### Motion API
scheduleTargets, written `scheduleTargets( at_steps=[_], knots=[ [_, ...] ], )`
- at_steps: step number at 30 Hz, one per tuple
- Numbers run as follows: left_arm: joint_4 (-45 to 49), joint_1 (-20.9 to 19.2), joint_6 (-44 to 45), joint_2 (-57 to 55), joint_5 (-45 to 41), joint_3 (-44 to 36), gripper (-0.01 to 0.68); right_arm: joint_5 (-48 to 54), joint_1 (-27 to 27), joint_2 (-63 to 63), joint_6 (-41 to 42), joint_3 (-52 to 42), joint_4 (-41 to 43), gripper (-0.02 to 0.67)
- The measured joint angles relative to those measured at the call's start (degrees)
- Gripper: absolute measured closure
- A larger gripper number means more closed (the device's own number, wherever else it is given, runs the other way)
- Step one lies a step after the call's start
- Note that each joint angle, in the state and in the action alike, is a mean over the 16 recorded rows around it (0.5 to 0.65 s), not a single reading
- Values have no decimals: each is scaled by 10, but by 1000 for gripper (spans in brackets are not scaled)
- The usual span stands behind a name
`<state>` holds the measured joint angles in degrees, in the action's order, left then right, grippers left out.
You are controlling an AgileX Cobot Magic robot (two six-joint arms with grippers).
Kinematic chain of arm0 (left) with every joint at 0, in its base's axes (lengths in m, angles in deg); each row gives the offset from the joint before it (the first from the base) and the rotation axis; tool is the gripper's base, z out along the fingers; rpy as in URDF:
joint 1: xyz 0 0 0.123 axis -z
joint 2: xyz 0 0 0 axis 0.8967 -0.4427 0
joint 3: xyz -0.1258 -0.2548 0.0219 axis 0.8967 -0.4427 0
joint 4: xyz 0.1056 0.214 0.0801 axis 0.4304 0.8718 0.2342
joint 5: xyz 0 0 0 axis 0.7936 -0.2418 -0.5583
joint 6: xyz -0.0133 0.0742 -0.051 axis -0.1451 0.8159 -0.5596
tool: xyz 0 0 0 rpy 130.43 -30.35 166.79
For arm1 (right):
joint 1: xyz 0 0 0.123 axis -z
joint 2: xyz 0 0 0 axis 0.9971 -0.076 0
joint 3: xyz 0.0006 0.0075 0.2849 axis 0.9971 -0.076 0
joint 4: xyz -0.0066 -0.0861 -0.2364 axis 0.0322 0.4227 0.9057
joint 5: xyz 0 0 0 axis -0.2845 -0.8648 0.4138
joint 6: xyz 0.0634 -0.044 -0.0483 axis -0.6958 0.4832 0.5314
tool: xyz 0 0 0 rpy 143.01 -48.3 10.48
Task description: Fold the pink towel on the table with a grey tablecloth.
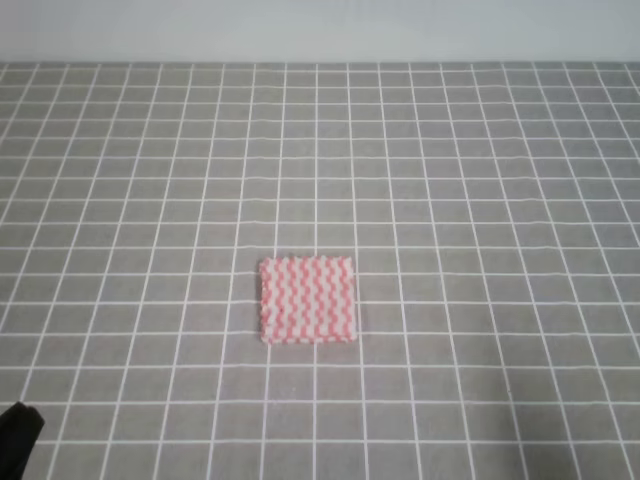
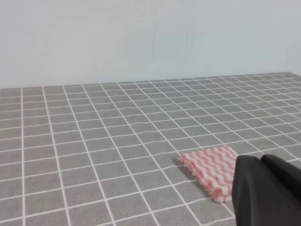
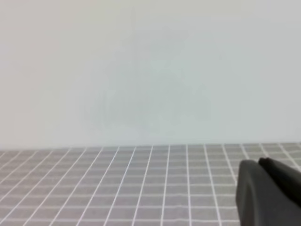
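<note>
Pink towel [image 1: 306, 300] lies folded, a compact square, centre of the grey gridded tablecloth [image 1: 480, 180]. Left gripper [image 1: 18, 435] at 8 o'clock, well apart; both grippers' openings cannot be told.

Grey gridded table [image 1: 480, 200] — pink towel [image 1: 307, 300] lying flat on it.

One pink towel [image 1: 306, 300], one table [image 1: 480, 200], two pincers [image 2: 263, 190].

Left pincer [image 2: 265, 188] and right pincer [image 3: 270, 190] raised, holding nothing.
</note>
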<state>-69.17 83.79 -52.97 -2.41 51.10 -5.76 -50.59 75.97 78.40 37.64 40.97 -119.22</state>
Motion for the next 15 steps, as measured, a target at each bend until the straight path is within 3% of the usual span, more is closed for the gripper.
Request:
scheduleTargets(
  at_steps=[6, 15],
  knots=[
    [0, 0, 0, 0, 1, -2, 676, -7, 15, 53, -8, -33, 19, 665],
    [1, 0, 0, -1, 2, -3, 675, 39, 19, 66, -143, -50, 189, 665]
  ],
)
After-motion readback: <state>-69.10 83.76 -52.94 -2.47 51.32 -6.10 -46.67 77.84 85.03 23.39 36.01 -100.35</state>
